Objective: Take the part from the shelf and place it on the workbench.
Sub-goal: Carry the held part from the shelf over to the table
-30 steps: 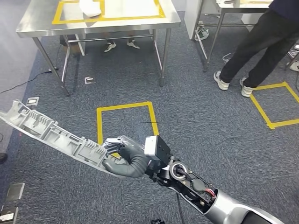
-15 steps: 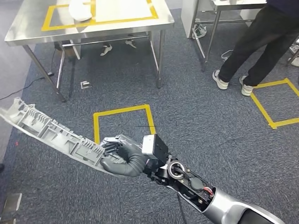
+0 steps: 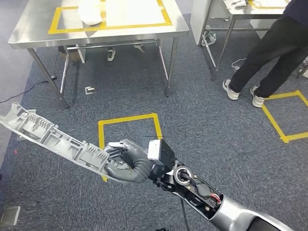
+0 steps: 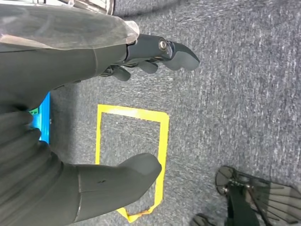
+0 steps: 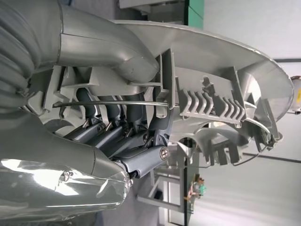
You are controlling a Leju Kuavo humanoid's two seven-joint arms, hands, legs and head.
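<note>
At the lower centre of the head view the right hand [image 3: 127, 163] grips one end of the long grey ribbed part [image 3: 54, 139], which stretches toward the left edge above the carpet, while the left hand [image 4: 106, 117] hangs with fingers apart, holding nothing.

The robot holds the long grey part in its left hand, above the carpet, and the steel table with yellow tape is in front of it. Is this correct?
Not quite: the right hand holds the long grey part, as the head view shows. The left hand holds nothing. The rest is correct: the part is above the carpet, the steel table ahead.
</note>
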